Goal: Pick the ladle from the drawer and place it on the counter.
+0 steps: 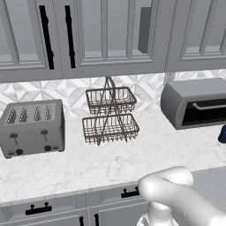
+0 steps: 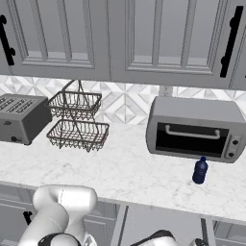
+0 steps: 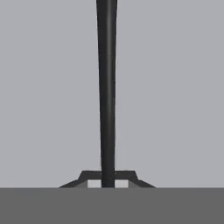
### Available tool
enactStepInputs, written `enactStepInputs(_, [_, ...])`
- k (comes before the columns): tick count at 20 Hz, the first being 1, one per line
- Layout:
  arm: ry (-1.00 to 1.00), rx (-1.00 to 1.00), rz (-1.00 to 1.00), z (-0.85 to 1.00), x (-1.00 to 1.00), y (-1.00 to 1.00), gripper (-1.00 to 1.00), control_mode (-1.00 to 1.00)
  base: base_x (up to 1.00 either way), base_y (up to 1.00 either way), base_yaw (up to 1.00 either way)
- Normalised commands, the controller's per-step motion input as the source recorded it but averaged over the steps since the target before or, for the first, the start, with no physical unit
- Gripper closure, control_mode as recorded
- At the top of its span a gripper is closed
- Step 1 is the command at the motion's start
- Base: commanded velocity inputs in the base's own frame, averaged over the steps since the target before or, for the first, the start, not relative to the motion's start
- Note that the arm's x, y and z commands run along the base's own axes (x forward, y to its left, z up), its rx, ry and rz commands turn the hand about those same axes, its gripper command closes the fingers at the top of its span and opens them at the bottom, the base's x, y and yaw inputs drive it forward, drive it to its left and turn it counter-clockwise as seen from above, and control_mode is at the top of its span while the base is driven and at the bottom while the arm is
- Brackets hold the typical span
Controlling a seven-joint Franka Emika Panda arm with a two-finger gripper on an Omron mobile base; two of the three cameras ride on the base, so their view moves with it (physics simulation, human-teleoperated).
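Now the gripper (image 3: pixel 107 183) pinches the ladle (image 3: pixel 106 87) handle.

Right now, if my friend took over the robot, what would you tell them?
Gripper: low in the drawer, jaws close on either side of the ladle's slim black handle. Whether they already pinch it cannot be told from the hand view.
Ladle: lying on the drawer's smooth grey inside, handle running straight away from the fingertips.
Counter: carries a toaster, a wire basket rack, a toaster oven and a small blue bottle; there is bare marble in front of the rack.
Done: gripper lined up on the handle.
Left: confirm the grip, lift the ladle out, set it on the counter.
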Motion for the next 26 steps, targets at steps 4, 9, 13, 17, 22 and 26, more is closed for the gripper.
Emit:
enactStepInputs(4, [-0.3, 0.0, -0.28, 0.14, -0.38, -0.06, 1.0, -1.0, 0.0, 0.0, 0.0])
enactStepInputs(9, [-0.47, 0.0, -0.29, 0.93, 0.53, 0.34, 1.0, -1.0, 0.0, 0.0, 0.0])
enactStepInputs(13, [-0.38, -0.01, -0.25, 1.0, 0.9, 0.42, 1.0, -1.0, 0.0, 0.0, 0.0])
enactStepInputs(17, [-0.25, -0.05, -0.21, 1.0, 0.93, 0.58, 1.0, -1.0, 0.0, 0.0, 0.0])
enactStepInputs(22, [-0.26, -0.09, -0.17, 1.0, 0.81, 0.53, 1.0, -1.0, 0.0, 0.0, 0.0])
enactStepInputs(26, [-0.15, -0.09, -0.14, 1.0, 0.97, 0.53, 1.0, -1.0, 0.0, 0.0, 0.0])
